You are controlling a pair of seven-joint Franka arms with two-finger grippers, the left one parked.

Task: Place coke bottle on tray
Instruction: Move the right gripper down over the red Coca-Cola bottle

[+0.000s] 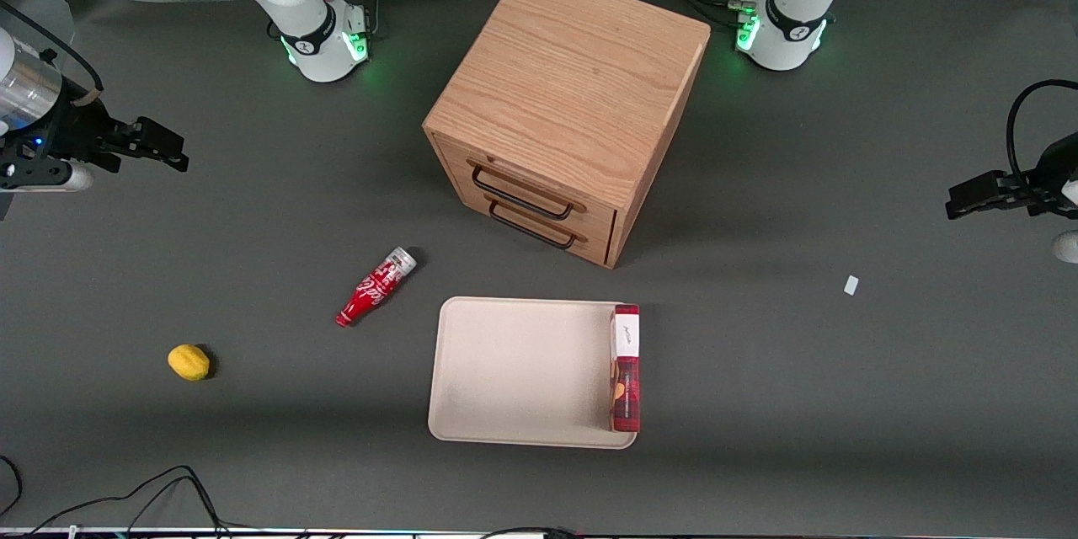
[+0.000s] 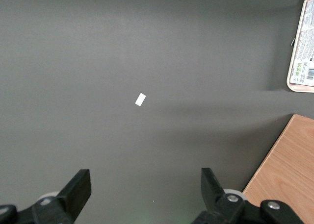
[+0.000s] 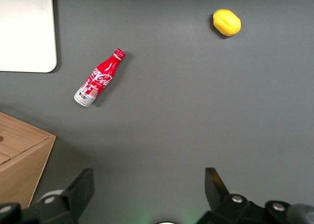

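Tray [image 1: 505, 370] lies beside the coke bottle [image 1: 376, 285]; the empty pincer [image 1: 160, 145] hovers wide open, partly cropped.

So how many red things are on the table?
2. The coke bottle lies on the table beside the tray. The red box lies on the tray's edge. The gripper is open, far off.

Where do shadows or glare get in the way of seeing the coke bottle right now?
Front view: the coke bottle is evenly lit, with a small shadow at its silver end and none from the cabinet. Right wrist view: the bottle is sharp and glare-free, the tray bright but readable; the open gripper casts nothing on it.
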